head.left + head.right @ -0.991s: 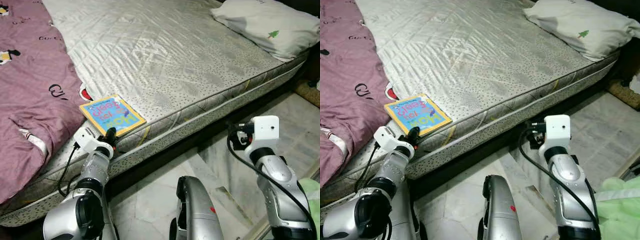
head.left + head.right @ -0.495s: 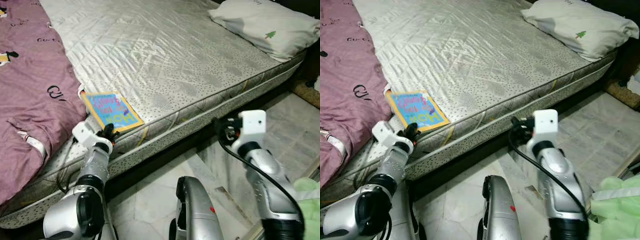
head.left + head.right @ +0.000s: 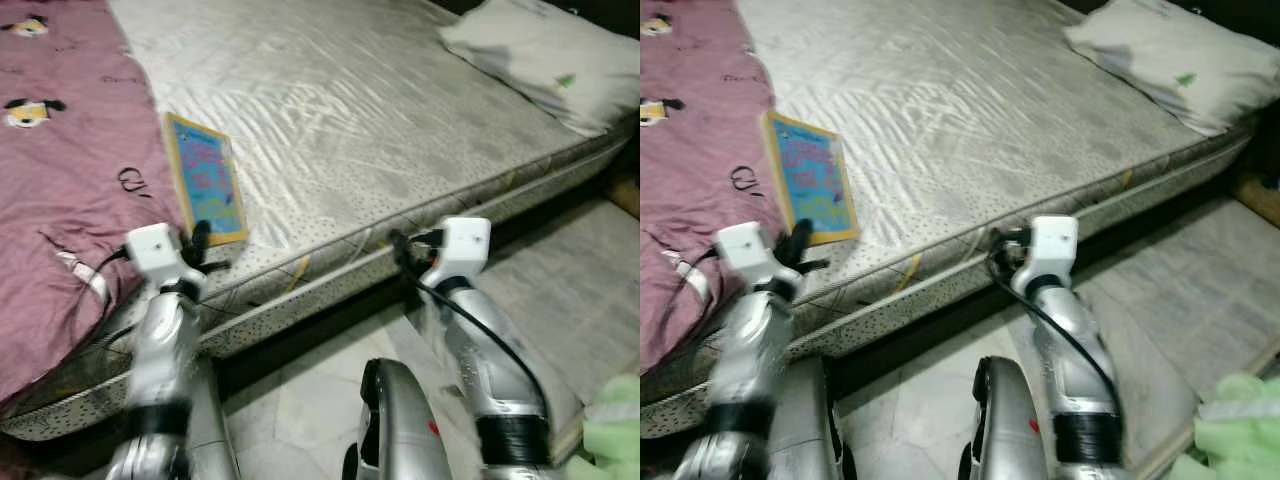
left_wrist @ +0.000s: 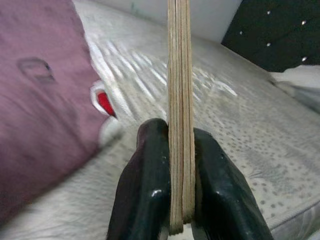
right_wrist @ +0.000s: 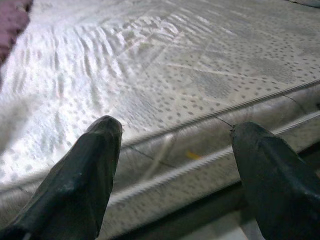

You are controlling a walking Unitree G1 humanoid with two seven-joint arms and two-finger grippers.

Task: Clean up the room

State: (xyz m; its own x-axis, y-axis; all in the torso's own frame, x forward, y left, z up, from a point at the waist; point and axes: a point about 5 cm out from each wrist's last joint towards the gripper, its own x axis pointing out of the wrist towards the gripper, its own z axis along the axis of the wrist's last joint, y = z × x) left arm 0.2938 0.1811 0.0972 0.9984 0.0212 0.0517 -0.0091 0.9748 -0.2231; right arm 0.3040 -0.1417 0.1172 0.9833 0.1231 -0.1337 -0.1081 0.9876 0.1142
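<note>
1. The thin square board book with a blue cover and yellow border (image 3: pixel 206 190) is tilted up off the mattress, and its near edge sits clamped between the two black fingers (image 4: pixel 145 185) of the left pincer (image 3: pixel 199 243); the wrist view shows the layered page edges squeezed tight between both pads.
2. From that pincer the book stretches straight ahead, away from the robot, above the mattress top.
3. Just to the left of the pincer and book lies the rumpled mauve blanket with cartoon prints (image 3: pixel 65 190), its edge running right along the book's side; whether the two touch is hard to tell.
4. To the right of the left pincer spreads the quilted grey-white mattress (image 3: pixel 340 120), bare and open all the way across.
5. At its far right corner rests a white pillow with a small green tree motif (image 3: pixel 545 58), well apart from both pincers.
6. The right pincer (image 5: pixel 175 165) hangs with its fingers spread wide apart, holding nothing, just off the mattress's near side edge.
7. Below that edge is pale marble-patterned tile floor (image 3: pixel 580 290), with open room to the right.
8. A pale green fabric lump (image 3: pixel 615 430) sits at the near right corner.
</note>
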